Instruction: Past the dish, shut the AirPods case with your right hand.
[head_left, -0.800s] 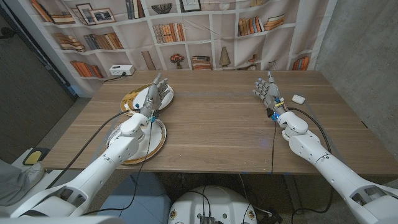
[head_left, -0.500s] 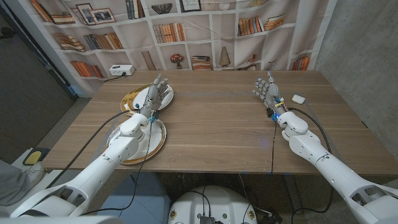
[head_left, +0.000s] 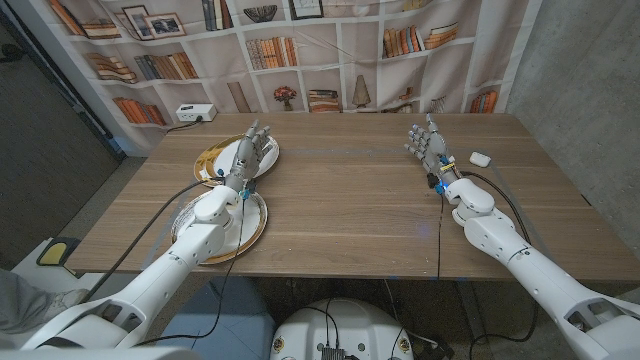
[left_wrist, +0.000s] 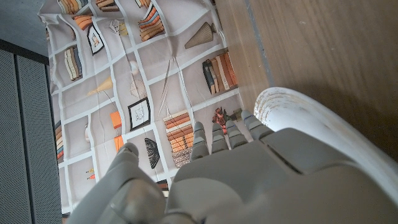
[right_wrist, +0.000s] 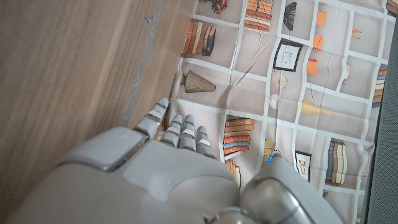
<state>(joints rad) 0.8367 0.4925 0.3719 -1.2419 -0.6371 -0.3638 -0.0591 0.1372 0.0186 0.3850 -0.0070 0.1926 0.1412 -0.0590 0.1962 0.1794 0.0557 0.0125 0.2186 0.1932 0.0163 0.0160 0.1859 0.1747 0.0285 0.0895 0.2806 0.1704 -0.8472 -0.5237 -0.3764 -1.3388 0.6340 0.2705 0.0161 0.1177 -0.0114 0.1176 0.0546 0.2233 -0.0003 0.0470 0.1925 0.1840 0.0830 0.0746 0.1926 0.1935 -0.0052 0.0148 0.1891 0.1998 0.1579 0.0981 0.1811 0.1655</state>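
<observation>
The AirPods case (head_left: 480, 158) is a small white thing on the wooden table (head_left: 340, 200), near the right edge. It is too small to tell whether its lid is up. My right hand (head_left: 428, 143) stands just left of it, apart from it, fingers straight and spread, holding nothing. In the right wrist view the right hand (right_wrist: 161, 168) reaches toward the bookshelf backdrop. My left hand (head_left: 250, 150) hovers over the far gold-rimmed dish (head_left: 215, 158), open with nothing in it. The left wrist view has the left hand (left_wrist: 249, 180) above a white dish rim (left_wrist: 311, 118).
A second gold-rimmed dish (head_left: 255, 228) lies nearer the front edge under my left forearm. A printed bookshelf backdrop (head_left: 300, 50) hangs behind the table. A white box (head_left: 193, 113) sits at the back left. Bare wood spans the middle between the arms.
My left elbow and upper arm have shifted slightly inward. Both hands stay almost where they were, and the case has not moved.
</observation>
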